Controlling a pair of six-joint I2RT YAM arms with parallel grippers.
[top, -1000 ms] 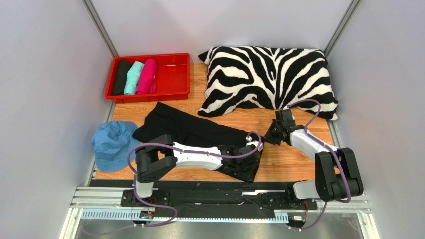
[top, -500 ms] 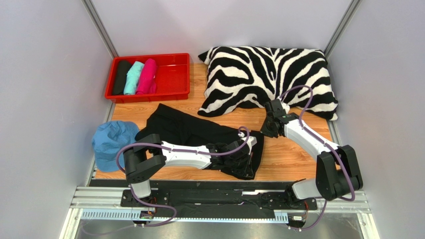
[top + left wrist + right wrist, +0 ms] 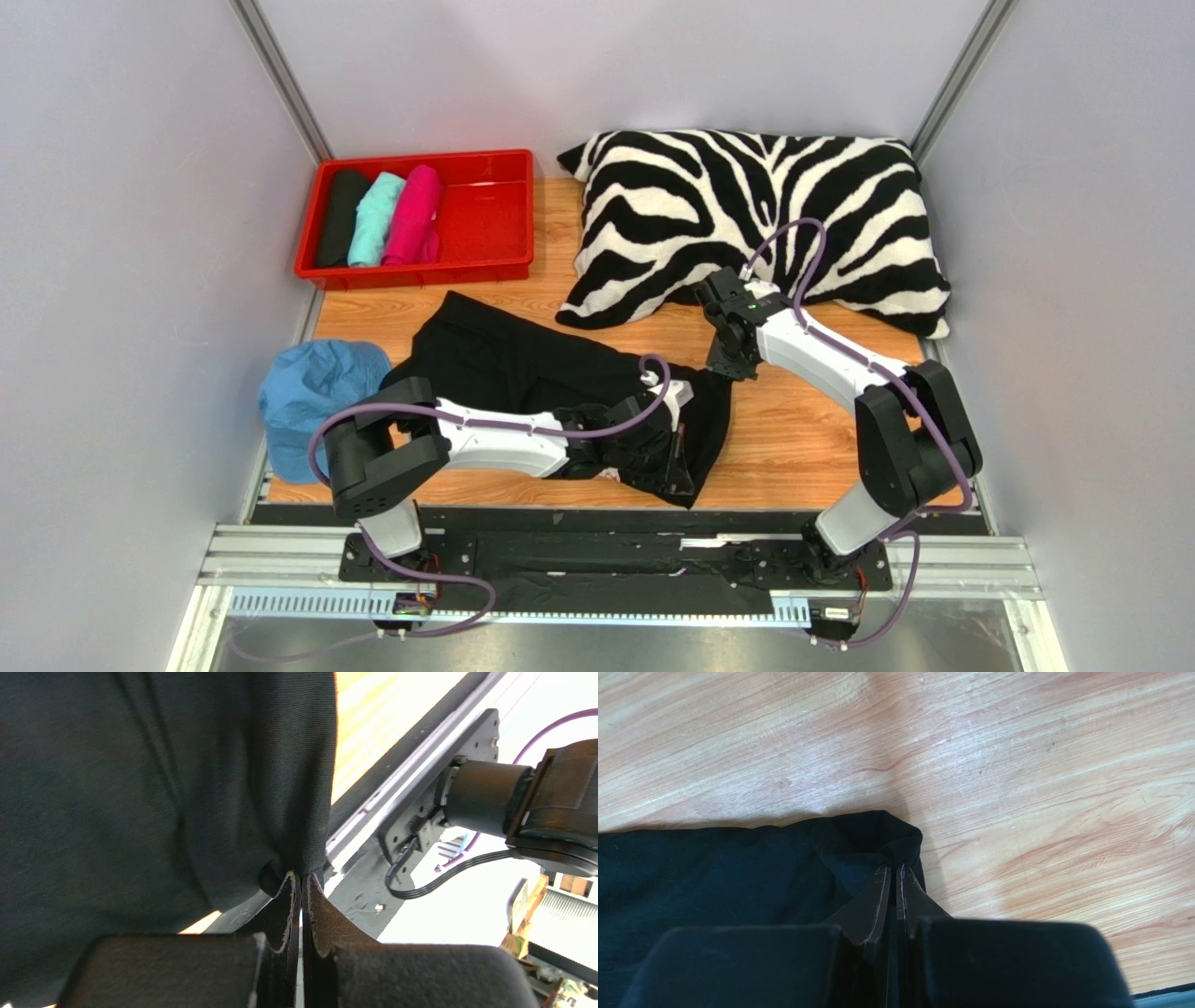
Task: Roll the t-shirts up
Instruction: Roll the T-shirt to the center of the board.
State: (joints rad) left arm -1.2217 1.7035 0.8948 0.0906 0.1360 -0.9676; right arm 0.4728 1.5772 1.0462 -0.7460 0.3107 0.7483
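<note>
A black t-shirt (image 3: 519,364) lies partly spread on the wooden table. My left gripper (image 3: 678,455) is shut on its near right edge; in the left wrist view the fingertips (image 3: 302,876) pinch a fold of the black cloth (image 3: 140,791). My right gripper (image 3: 720,367) is shut on the shirt's far right corner, seen in the right wrist view (image 3: 894,868) with the cloth (image 3: 703,875) trailing left. Black (image 3: 341,217), teal (image 3: 376,217) and pink (image 3: 415,213) rolled shirts lie in the red tray (image 3: 491,263).
A zebra-striped pillow (image 3: 758,210) fills the back right, just behind my right wrist. A light blue cap (image 3: 320,406) lies at the left edge beside the shirt. The metal rail (image 3: 561,539) runs along the near edge. Grey walls close both sides.
Both grippers have moved left with the shirt's right edge held in them, the right one also farther back. The shirt's right side is drawn in toward the left.
</note>
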